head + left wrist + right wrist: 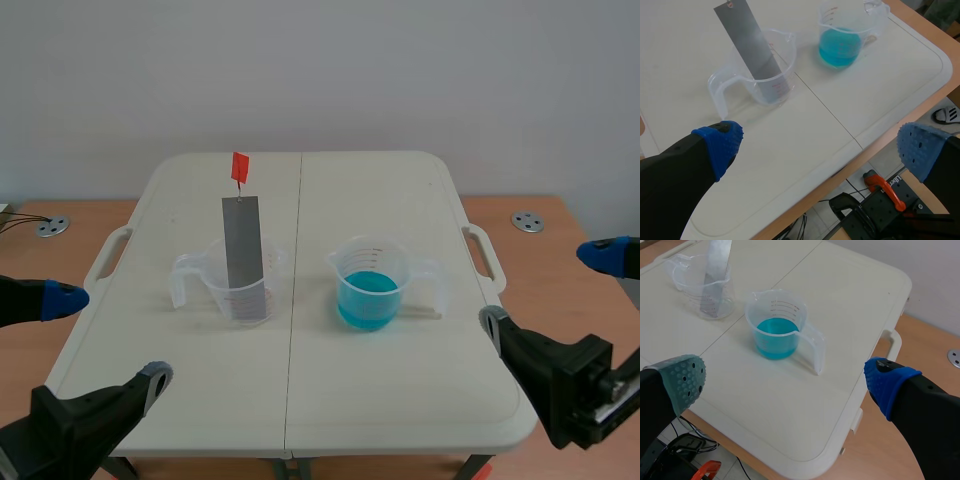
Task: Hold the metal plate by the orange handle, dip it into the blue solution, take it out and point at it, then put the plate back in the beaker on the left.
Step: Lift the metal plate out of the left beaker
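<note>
No words or numbers can be read here. The clear beaker ahead of the left hand has little red measuring lines on its side. There are tiny numbers next to them, too small to read. The beaker with blue solution ahead of the right hand has dark measuring lines near its top. Its numbers are too small to read too.

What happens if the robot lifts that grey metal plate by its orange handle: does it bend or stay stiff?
It probably stays stiff: the metal plate stands straight, leaning in the clear beaker. It looks thin, so it is likely light. Hanging from the small orange handle, it may swing.
</note>
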Controlling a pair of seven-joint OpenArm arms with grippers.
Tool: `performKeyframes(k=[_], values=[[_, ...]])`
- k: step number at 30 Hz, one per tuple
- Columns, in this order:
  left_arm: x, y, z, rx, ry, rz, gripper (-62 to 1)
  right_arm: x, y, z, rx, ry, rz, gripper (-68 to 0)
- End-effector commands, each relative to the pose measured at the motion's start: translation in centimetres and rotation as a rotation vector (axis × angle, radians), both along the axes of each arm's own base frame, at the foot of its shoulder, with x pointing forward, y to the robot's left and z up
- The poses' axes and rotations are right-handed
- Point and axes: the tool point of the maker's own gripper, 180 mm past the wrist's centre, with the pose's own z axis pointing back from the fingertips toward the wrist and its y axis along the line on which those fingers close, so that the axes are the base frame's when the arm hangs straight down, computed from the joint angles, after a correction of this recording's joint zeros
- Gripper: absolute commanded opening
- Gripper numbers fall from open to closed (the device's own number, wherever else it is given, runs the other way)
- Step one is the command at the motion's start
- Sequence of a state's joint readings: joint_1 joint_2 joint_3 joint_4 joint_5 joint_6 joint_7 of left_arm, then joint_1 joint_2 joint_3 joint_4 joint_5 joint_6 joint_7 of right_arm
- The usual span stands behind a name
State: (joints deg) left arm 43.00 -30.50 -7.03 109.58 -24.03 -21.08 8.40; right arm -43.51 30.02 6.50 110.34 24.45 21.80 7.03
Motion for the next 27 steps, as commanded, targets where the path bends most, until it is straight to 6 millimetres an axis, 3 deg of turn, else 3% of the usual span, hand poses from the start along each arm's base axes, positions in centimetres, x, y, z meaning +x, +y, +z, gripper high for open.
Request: performKeyframes(k=[1, 11, 25, 27], values=[[0.2, -0.4, 0.7, -0.020, -0.023, -0.006, 1.4, 0.5, 0.1, 1.0, 0.012, -0.041, 0.007, -1.2], [0.2, -0.4, 0.7, -0.020, -0.023, -0.006, 1.4, 0.6, 0.5, 1.9, 0.037, -0.080, 0.021, -1.2], [0.5, -0.1, 0.6, -0.010, -0.026, 0.012, 1.4, 3.5, 1.2, 5.4, 0.051, -0.216, 0.065, -1.2], [0.5, 0.1, 0.5, -0.002, -0.022, 0.022, -24.3, 3.9, 1.3, 6.0, 0.059, -0.237, 0.065, -1.2]])
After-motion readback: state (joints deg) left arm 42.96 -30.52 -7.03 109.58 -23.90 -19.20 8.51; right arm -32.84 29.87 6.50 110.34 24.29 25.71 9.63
